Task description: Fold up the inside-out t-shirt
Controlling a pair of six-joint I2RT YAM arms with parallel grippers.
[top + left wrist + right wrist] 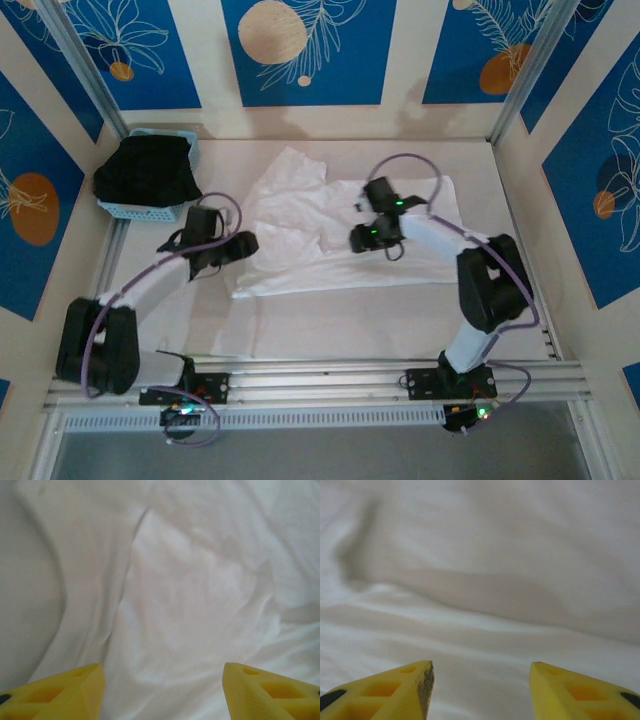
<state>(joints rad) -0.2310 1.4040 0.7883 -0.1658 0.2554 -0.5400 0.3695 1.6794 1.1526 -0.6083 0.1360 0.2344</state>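
Note:
The white t-shirt [300, 225] lies rumpled and spread across the middle of the table. My left gripper [243, 246] hovers at its left edge; in the left wrist view its yellow fingers [70, 692] stand wide apart over the white cloth [200, 590], holding nothing. My right gripper [356, 238] sits over the middle of the shirt. In the right wrist view its yellow fingers [405, 690] are also spread, with creased cloth [485, 600] below and nothing pinched between them.
A light blue basket [190, 148] holding a black garment [148, 172] stands at the back left corner. Bare table surface [400, 320] lies in front of the shirt. Aluminium frame rails [330, 375] run along the near edge.

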